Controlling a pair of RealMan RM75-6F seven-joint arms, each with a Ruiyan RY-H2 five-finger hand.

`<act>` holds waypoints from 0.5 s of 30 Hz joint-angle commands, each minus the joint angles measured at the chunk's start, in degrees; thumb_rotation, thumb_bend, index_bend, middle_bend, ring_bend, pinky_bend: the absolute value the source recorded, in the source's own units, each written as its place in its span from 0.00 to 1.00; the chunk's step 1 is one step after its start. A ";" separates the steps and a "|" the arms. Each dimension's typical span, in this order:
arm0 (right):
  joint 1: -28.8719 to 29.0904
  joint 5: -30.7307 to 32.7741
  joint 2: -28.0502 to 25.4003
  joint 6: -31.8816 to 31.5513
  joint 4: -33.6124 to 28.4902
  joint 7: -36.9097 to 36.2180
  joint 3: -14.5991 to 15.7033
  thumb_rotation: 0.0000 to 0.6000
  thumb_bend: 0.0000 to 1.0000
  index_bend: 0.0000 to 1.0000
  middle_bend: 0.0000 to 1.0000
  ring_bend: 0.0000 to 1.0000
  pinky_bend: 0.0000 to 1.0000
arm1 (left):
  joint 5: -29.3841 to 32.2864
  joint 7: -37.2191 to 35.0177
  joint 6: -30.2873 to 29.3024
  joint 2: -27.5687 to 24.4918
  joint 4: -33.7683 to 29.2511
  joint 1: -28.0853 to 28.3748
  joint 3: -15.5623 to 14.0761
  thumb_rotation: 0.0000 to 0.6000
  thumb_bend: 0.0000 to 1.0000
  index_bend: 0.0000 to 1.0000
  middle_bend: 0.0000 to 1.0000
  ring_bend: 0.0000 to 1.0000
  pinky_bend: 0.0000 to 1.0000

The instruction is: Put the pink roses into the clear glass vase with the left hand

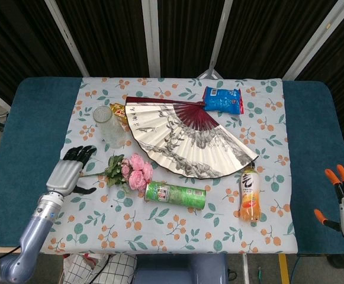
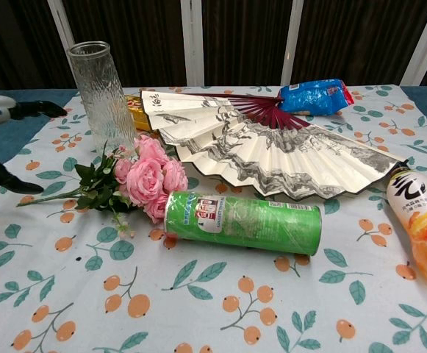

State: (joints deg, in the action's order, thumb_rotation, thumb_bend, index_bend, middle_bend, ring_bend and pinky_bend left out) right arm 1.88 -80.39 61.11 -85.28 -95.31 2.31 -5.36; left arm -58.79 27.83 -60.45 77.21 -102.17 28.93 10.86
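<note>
Here the left hand (image 1: 71, 171) hovered empty with fingers spread beside the stem end of the pink artificial roses (image 1: 135, 171), which lay near the bench's left edge below the upright clear ribbed glass vase (image 1: 109, 125), apparently lined up to grasp the stem.

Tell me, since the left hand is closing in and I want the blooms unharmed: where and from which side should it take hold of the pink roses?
Probably the bare green stem, from the left. The pink roses lie flat, blooms toward the green can, stem tip toward the left hand, which is open beside it. Nothing crowds that end.
</note>
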 commanded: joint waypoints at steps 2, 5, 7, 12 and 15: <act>0.08 0.27 -0.09 0.19 -0.02 -0.07 -0.14 1.00 0.24 0.15 0.03 0.07 0.09 | 4.05 2.65 2.25 4.01 1.91 3.45 0.58 1.00 0.16 0.03 0.04 0.00 0.05; 0.11 0.44 -0.17 0.36 -0.09 -0.18 -0.19 1.00 0.24 0.15 0.03 0.07 0.09 | 5.71 4.32 2.32 6.42 3.73 5.09 0.51 1.00 0.16 0.03 0.05 0.00 0.05; 0.13 0.50 -0.17 0.47 -0.06 -0.24 -0.19 1.00 0.24 0.15 0.03 0.07 0.09 | 6.57 5.16 2.29 7.67 4.87 5.85 0.43 1.00 0.16 0.03 0.06 0.00 0.05; 0.26 0.73 -0.20 0.80 0.09 -0.67 -0.32 1.00 0.24 0.15 0.03 0.07 0.09 | 8.11 6.15 1.49 12.15 9.21 7.84 0.63 1.00 0.16 0.06 0.09 0.03 0.08; 0.28 0.79 -0.22 0.92 0.10 -1.11 -0.36 1.00 0.24 0.15 0.03 0.07 0.09 | 8.06 6.28 1.27 14.67 12.02 8.97 0.77 1.00 0.17 0.08 0.11 0.05 0.10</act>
State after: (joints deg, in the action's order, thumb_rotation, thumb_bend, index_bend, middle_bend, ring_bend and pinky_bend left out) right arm 2.15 -79.62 60.90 -84.39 -95.21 1.27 -5.71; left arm -50.94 33.84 -58.94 90.40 -91.71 36.98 11.50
